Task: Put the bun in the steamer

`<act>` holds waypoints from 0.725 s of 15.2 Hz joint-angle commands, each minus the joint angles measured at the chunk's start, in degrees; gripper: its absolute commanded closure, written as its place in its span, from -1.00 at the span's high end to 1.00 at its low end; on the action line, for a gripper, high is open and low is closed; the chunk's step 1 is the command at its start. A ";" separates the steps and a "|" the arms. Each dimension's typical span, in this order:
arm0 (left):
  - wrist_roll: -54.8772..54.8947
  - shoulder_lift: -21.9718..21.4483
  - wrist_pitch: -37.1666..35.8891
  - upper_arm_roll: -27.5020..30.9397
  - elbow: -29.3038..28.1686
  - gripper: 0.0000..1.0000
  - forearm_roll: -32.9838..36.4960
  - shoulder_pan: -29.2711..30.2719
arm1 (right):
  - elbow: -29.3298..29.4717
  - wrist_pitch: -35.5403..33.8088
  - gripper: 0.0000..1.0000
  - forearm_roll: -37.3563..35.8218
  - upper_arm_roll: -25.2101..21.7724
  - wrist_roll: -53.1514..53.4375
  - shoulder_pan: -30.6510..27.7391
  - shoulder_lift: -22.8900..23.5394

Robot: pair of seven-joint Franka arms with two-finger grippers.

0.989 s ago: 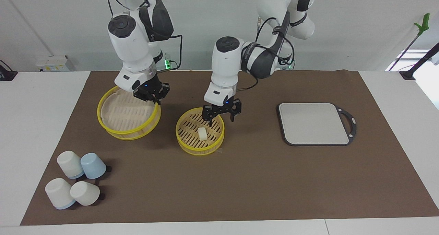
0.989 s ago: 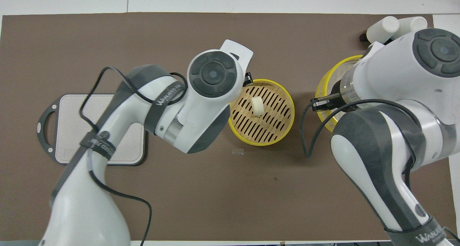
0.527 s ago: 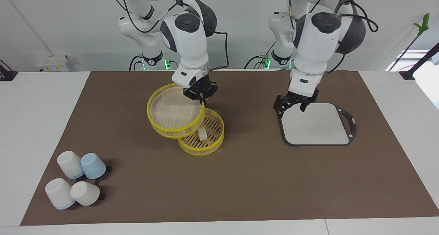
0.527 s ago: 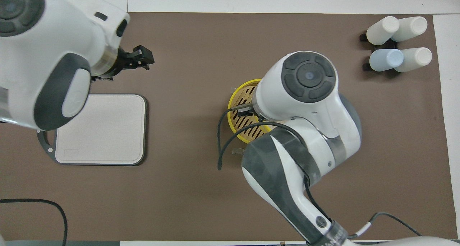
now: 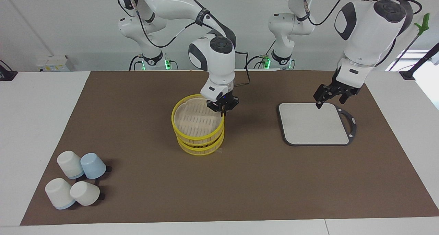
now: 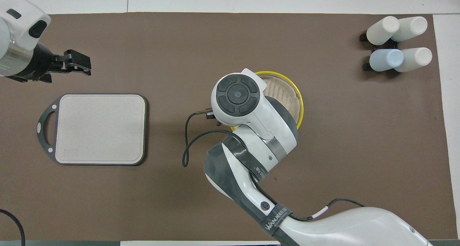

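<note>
Now your right tool (image 5: 222,108) is clamped on the rim of the steamer's upper tier (image 5: 196,120), sitting on the lower tier (image 5: 200,148); the bun is hidden. Your left tool (image 5: 332,95), fingers spread, hangs over the tray (image 5: 313,124).

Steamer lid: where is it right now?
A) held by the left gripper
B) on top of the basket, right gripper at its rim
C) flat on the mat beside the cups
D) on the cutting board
B: the lid sits stacked on the basket, with the right gripper at its rim.
</note>
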 commanded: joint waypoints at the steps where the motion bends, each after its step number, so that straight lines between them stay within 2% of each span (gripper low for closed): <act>1: 3.99 -3.41 -1.12 -0.50 -3.25 1.00 -0.70 2.15 | 0.79 0.46 -1.00 -1.06 0.06 0.84 -0.82 0.08; 11: 6.63 -10.18 -1.20 -0.50 -10.20 1.00 -0.70 3.47 | -4.22 5.99 -1.00 -1.06 0.06 1.19 -0.91 0.00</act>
